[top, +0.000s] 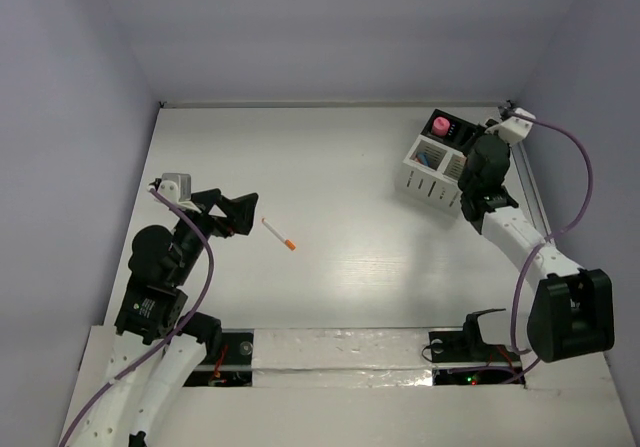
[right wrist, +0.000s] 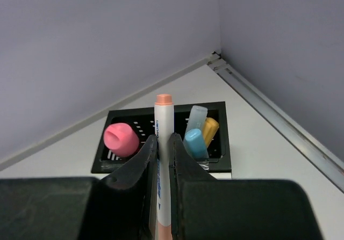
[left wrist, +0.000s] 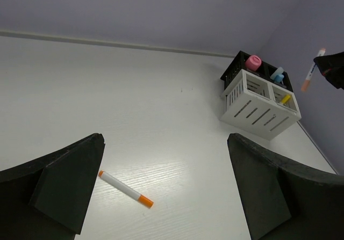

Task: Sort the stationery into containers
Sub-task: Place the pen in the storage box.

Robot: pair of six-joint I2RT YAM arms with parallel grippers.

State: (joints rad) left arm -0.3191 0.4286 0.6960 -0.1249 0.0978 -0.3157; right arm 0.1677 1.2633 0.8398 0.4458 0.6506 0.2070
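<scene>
Right gripper clamped on a white orange-tipped stick, aloft at the organizer's right side.
In the organizer's black back section I see a pink cylinder and blue capsules. My left gripper gapes wide, well left of the organizer, beside a second stick.

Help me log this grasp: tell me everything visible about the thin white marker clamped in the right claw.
The thin white plastic marker with an orange cap has a slim round barrel carrying small blue print. It is pinched at mid-barrel between the two black fingers of the right claw, cap end sticking out past the fingertips. Nothing else touches it: the left wrist view shows it roughly upright, off the table, near the white slatted organizer.
</scene>
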